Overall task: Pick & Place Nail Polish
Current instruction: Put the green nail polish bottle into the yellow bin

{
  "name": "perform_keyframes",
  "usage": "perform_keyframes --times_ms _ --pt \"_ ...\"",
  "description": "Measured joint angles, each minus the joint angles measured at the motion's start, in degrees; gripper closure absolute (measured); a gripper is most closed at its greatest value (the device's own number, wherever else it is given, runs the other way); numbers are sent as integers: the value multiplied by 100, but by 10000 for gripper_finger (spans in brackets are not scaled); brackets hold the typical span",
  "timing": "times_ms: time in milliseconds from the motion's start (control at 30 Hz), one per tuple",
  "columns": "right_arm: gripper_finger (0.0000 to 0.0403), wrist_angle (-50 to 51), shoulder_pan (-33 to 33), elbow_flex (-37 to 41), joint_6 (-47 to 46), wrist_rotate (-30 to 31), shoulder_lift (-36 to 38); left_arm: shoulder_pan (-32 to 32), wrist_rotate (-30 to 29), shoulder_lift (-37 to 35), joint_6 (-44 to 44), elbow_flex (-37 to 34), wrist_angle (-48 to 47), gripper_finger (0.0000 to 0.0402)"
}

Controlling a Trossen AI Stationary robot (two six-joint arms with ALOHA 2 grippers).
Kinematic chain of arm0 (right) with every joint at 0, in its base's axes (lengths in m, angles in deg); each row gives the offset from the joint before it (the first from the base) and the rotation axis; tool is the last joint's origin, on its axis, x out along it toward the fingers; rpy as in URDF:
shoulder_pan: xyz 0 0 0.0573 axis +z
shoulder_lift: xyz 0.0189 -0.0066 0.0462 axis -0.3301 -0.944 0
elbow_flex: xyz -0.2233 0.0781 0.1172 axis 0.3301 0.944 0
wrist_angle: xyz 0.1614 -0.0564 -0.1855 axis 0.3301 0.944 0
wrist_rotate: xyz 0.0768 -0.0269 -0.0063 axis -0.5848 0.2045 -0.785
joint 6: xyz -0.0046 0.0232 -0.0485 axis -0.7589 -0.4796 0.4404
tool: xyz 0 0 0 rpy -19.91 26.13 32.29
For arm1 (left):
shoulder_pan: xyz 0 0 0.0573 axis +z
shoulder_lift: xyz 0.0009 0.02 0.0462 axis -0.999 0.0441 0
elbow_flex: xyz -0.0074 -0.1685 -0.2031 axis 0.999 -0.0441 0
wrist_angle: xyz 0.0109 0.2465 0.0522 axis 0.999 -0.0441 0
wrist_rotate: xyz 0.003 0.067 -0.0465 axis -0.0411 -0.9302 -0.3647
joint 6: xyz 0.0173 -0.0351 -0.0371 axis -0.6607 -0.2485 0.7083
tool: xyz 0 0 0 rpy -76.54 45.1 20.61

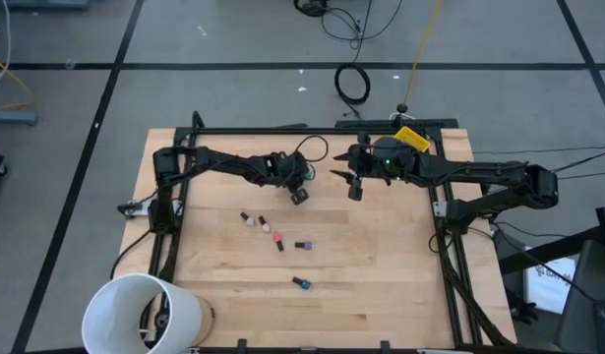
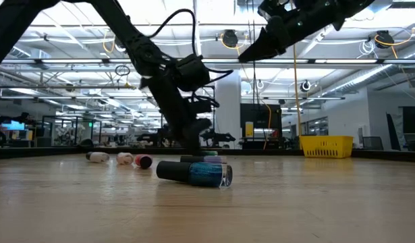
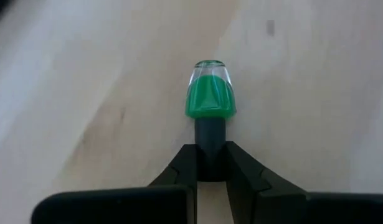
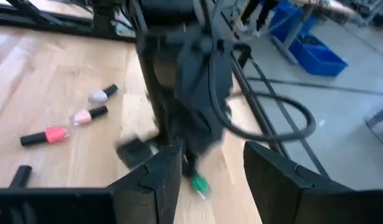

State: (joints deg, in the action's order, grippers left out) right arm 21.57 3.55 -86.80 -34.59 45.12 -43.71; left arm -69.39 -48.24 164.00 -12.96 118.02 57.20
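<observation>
glossy green bottle point(image 3: 209, 93), matte dark cap point(image 3: 210, 134)

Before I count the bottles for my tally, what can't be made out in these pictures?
- High view: the green bottle in the left pincer is mostly hidden under the arm.
- Low view: the teal bottle lying in front covers part of the one behind it.
- Right wrist view: the right pincer, open, and the blurred left arm hide part of the table; the picture's edge crops a dark bottle.

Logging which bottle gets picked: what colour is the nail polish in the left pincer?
Green, with a dark cap; the left pincer grips the nail polish bottle by its cap. Left wrist view shows it best.
</observation>
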Motion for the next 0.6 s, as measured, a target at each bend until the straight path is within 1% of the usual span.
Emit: perform_keyframes --times_ms 67,133,233,300,367,433,600 --pt "243 174 -2 0 -51 220 0 -60 47 -265 -101 -25 -127 367" --pt "243 391 -2 -2 -110 474 0 -145 98 -600 -228 -6 -44 367" --pt "243 814 -5 -2 -265 707 0 -204 466 -1094 -354 7 -18 367" --pt "243 1065 -4 1 -400 706 0 -254 738 -1320 -357 7 -11 367" --pt "243 1056 -2 108 -525 704 3 -329 1062 -1511 -412 7 -31 367" --pt "243 1049 0 265 -613 697 7 -373 1540 -1641 -421 13 -16 367" --pt "243 934 6 721 -751 686 17 -406 2768 -1672 -405 13 -122 367"
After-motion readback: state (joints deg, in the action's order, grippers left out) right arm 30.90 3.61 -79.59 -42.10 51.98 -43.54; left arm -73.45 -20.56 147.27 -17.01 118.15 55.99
